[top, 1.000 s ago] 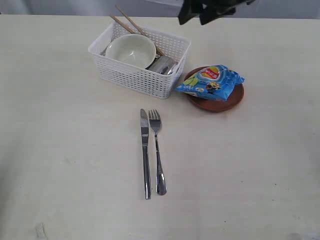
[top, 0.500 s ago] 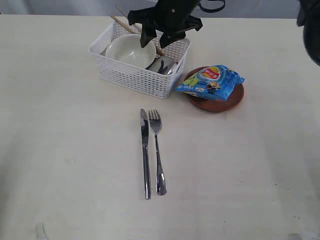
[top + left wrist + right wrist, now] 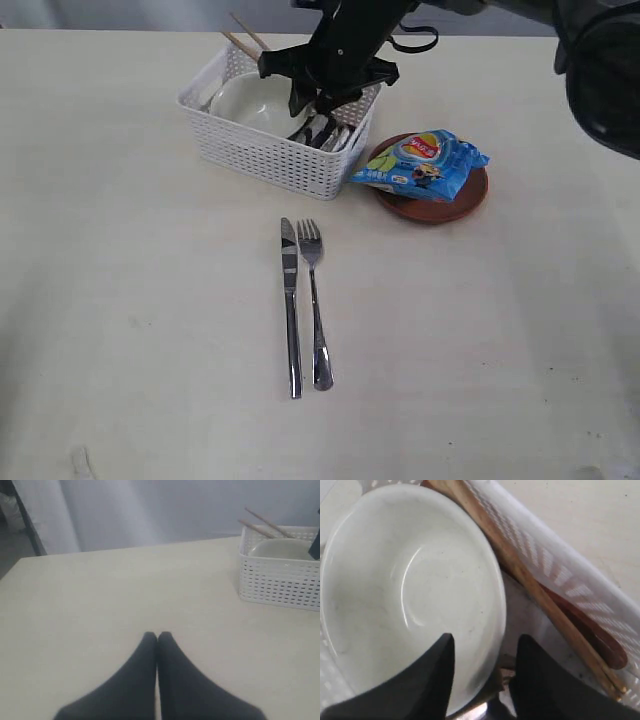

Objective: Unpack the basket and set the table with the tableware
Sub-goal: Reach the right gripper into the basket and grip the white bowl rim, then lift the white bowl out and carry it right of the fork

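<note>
The white basket stands at the back of the table and holds the pale bowl, the wooden chopsticks and the steel cup. My right gripper reaches down into the basket. In the right wrist view it is open astride the bowl rim, one finger inside and one outside, with a gap showing. The chopsticks and the reddish spoon lie along the basket wall. The knife and fork lie side by side mid-table. My left gripper is shut and empty over bare table.
A blue chip bag lies on the brown plate just right of the basket. The right arm crosses over the basket's far right corner. In the left wrist view the basket stands well off from the left gripper.
My right gripper came in from the back right and dropped into the basket, its jaws now over the bowl's rim and narrower than before. The left gripper has not moved.
</note>
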